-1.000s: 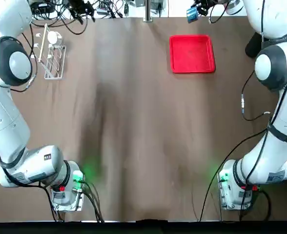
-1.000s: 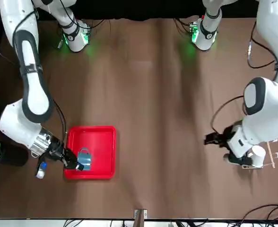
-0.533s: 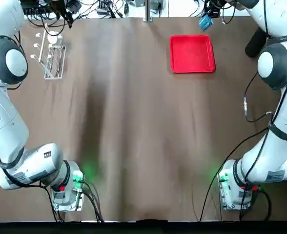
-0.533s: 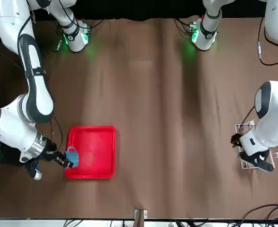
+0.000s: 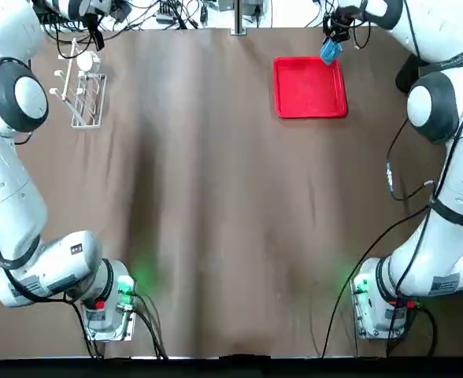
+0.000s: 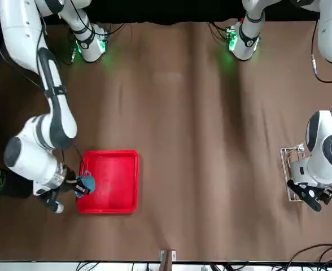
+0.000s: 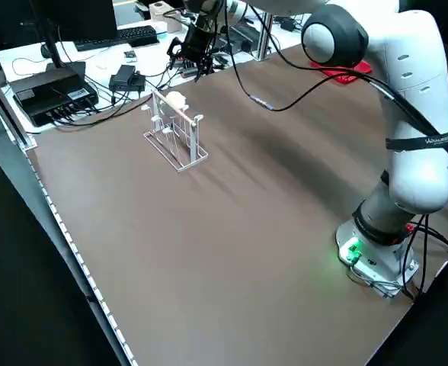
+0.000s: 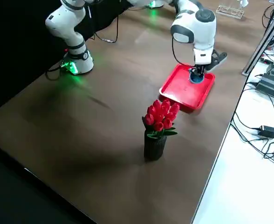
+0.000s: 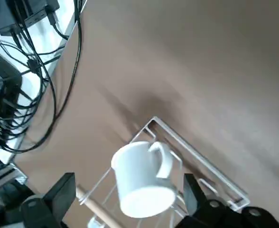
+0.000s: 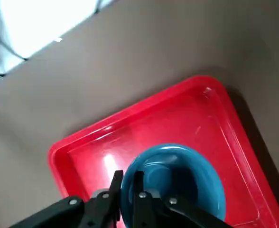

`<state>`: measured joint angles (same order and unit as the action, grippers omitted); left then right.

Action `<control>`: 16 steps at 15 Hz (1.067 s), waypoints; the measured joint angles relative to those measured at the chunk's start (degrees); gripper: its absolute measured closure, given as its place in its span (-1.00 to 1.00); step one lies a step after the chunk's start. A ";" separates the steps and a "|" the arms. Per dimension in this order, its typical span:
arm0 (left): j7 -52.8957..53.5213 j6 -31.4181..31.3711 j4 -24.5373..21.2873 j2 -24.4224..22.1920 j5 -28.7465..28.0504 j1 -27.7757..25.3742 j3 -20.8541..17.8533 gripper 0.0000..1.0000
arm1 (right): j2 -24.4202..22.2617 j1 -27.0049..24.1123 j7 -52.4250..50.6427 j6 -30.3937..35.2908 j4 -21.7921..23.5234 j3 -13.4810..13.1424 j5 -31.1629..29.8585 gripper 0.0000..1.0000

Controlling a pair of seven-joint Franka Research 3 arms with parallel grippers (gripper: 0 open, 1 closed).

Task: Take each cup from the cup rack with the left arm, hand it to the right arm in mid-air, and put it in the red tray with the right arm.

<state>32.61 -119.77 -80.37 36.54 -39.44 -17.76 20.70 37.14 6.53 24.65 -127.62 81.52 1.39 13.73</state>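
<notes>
One blue cup sits pinched at its rim in your right end effector over the red tray; your left end effector hangs spread over the racked white cup.

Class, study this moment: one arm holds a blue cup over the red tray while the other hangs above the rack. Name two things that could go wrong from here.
1. The right end effector grips the blue cup by its rim, over the red tray near one edge; released here, it might tip or land on the rim.
2. The left end effector is open above the white cup on the rack; a poorly lined-up descent could nudge the light wire rack.
</notes>
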 joint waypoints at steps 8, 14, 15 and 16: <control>3.46 -4.21 -0.01 2.35 -4.45 0.08 -1.21 -1.00 | 6.01 0.82 6.78 -8.05 0.08 -0.14 -7.79 0.77; 3.45 -4.21 -0.77 2.57 -5.10 0.26 -1.21 -1.00 | 7.58 0.90 6.87 -8.25 0.22 -0.32 -9.69 0.78; 3.43 -4.21 -1.17 2.58 -5.10 0.33 -1.21 -1.00 | 7.59 0.92 6.87 -8.06 0.46 -0.32 -9.73 0.78; 3.25 -4.21 -1.68 2.58 -5.10 0.34 -1.22 -1.00 | 7.60 0.94 6.88 -7.89 0.80 -0.32 -9.76 0.78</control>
<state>35.86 -123.98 -82.05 39.12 -44.54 -17.41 19.49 44.74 7.47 31.54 -135.51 82.32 1.07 3.97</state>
